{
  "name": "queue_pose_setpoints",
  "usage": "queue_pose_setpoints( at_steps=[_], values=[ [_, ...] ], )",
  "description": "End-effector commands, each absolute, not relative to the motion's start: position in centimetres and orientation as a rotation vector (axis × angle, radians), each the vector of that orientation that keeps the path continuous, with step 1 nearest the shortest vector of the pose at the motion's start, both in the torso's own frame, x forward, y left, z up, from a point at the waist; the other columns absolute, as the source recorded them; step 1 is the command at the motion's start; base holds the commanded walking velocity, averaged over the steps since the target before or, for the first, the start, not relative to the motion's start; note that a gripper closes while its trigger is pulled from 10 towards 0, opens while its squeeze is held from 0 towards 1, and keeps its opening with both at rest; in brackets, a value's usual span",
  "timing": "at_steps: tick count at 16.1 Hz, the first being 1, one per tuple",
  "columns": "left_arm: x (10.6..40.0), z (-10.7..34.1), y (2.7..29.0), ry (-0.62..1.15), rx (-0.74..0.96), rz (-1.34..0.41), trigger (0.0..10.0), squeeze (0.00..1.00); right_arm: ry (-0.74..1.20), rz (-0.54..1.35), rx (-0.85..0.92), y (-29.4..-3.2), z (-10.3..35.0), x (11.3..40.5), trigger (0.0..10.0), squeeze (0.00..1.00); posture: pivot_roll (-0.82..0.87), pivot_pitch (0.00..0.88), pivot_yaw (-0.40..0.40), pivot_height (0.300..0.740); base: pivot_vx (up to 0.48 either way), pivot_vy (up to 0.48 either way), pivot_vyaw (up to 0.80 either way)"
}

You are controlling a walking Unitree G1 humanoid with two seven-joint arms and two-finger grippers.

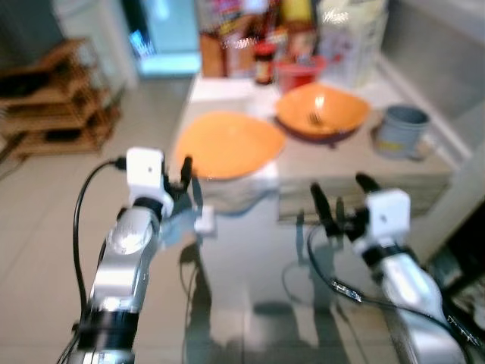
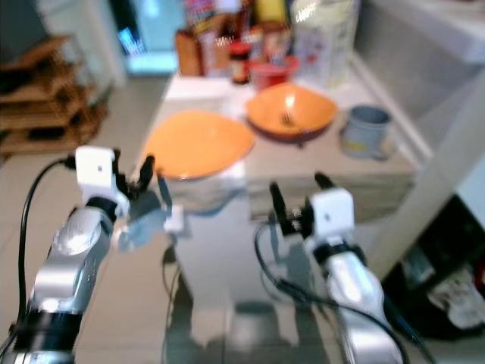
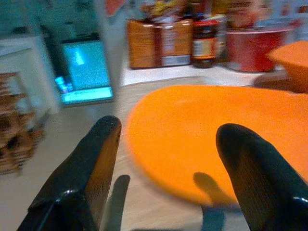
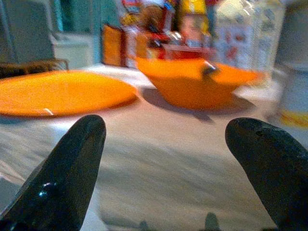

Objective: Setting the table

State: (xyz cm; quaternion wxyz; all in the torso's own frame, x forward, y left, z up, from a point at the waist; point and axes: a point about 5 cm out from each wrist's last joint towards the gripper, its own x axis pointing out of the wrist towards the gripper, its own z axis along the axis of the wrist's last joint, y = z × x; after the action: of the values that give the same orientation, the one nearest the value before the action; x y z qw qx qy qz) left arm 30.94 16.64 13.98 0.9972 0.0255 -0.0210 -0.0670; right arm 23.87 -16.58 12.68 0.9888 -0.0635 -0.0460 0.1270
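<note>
Sitting flat near the front left corner of the table (image 1: 424,176), the orange plate (image 1: 227,144) is lying slightly elongated from left to right, its rim reaching the table's left edge. Just behind it to the right, the orange bowl (image 1: 322,112) is standing upright with a utensil (image 1: 314,117) resting inside, too blurred to identify. A grey mug (image 1: 400,130) is standing to the right of the bowl. Packages, a dark jar (image 3: 205,42) and a red container (image 3: 250,42) are crowding the far end; their labels are too blurred to read. The left gripper (image 1: 187,180) is hovering just before the plate's near edge, fingers spread wide and holding nothing. The right gripper (image 1: 339,199) is hovering before the table's front edge, below the bowl, likewise spread apart and empty.
</note>
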Motion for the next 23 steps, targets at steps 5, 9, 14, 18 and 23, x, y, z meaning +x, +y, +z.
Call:
queue_pose_setpoints(
  at_steps=[5, 9, 14, 18, 23],
  values=[
    [32.2, 16.2, 16.6, -0.07, 0.082, -0.174, 10.0, 0.0, -0.016, 0.354, -0.119, -16.7, 13.0, 22.1, 10.0, 0.0, -0.18, 0.0, 0.071, 0.735, 0.268, 0.0, 0.0],
    [34.3, 18.8, 16.8, -0.046, 0.042, -0.205, 10.0, 0.0, 0.001, 0.365, -0.084, -15.8, 12.8, 22.0, 10.0, 0.0, -0.18, 0.0, 0.075, 0.735, 0.0, 0.0, 0.0],
    [37.1, 17.8, 18.3, 0.228, -0.161, -0.165, 10.0, 0.0, 0.012, 0.358, -0.07, -15.6, 12.8, 22.3, 10.0, 0.0, -0.18, 0.0, 0.077, 0.735, 0.0, 0.0, 0.0],
    [37.7, 16.4, 18.7, 0.406, -0.317, -0.164, 10.0, 0.0, 0.014, 0.364, -0.072, -15.5, 12.8, 22.2, 10.0, 0.0, -0.18, 0.0, 0.076, 0.735, 0.0, 0.0, 0.0],
    [38.4, 17.8, 16.6, 0.41, -0.422, -0.254, 10.0, 0.0, 0.016, 0.371, -0.071, -15.2, 12.8, 21.8, 10.0, 0.0, -0.19, 0.0, 0.087, 0.735, 0.0, 0.0, 0.0]
  ],
)
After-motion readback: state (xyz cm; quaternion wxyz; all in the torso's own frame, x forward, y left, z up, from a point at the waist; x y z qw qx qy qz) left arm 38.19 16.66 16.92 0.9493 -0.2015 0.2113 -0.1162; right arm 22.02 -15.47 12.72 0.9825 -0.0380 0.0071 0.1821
